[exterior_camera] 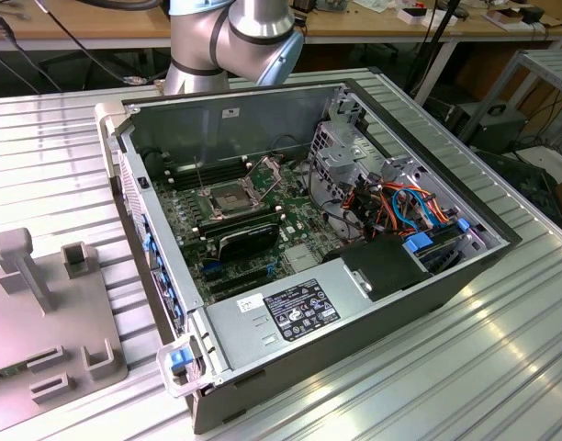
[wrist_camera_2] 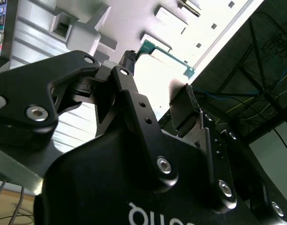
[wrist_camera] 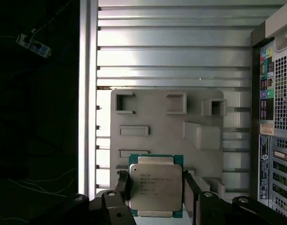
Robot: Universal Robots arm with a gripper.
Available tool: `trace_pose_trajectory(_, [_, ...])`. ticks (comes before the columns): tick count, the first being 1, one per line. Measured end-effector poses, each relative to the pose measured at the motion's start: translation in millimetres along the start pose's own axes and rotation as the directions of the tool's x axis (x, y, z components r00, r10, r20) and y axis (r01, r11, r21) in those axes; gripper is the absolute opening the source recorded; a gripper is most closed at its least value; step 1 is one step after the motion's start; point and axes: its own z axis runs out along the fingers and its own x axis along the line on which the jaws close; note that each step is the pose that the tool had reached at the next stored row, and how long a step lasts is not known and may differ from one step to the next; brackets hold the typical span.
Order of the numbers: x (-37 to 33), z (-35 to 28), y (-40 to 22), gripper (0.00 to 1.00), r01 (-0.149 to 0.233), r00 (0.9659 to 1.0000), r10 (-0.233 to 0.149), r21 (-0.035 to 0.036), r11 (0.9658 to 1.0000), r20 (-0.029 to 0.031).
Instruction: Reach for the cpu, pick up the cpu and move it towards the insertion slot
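Ribbed metal table [exterior_camera: 465,367] carries an open computer case [exterior_camera: 419,303], with the insertion slot [exterior_camera: 228,201] uncovered on the motherboard beside a black ribbed shroud [exterior_camera: 249,241]. Over the grey fixture plate [wrist_camera: 153,122] at the table's edge, the gripper [wrist_camera: 156,190] pinches the cpu [wrist_camera: 156,186] between both fingers, well apart from the case.

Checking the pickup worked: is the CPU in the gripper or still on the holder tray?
In the gripper: in the first wrist view its fingers clamp the CPU on two sides, above the grey holder tray.
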Motion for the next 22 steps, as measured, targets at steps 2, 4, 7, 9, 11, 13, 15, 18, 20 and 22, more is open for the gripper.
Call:
trace_pose_trajectory(2, [-5.4,-0.3,-0.1,0.55,0.0,1.0,0.0,0.0,1.0,-0.0001])
trace_pose_trajectory(4, [-8.7,-0.4,-0.1,0.55,0.0,1.0,0.0,0.0001,1.0,0.0])
trace_pose_trajectory(7, [-12.0,-0.5,-0.2,0.55,0.0,1.0,0.0,0.0,1.0,0.0])
trace_pose_trajectory(9, [-15.6,-0.7,-0.2,0.55,0.0,1.0,0.0,0.0,1.0,0.0001])
trace_pose_trajectory(11, [-17.9,-0.9,-0.2,0.55,0.0,1.0,0.0,0.0,1.0,-0.0001])
trace_pose_trajectory(13, [-20.5,-1.0,-0.3,0.55,0.0,1.0,0.0,0.0001,1.0,-0.0001])
trace_pose_trajectory(15, [-23.2,-1.1,-0.3,0.55,0.0,1.0,0.0,0.0001,1.0,-0.0001])
trace_pose_trajectory(18, [-27.6,-1.3,-0.4,0.55,0.0,1.0,0.0,0.0,1.0,0.0])
trace_pose_trajectory(20, [-29.9,-1.4,-0.4,0.55,0.0,1.0,0.0,0.0,1.0,-0.0001])
trace_pose_trajectory(22, [-32.0,-1.5,-0.4,0.55,0.0,1.0,0.0,-0.0001,1.0,0.0])
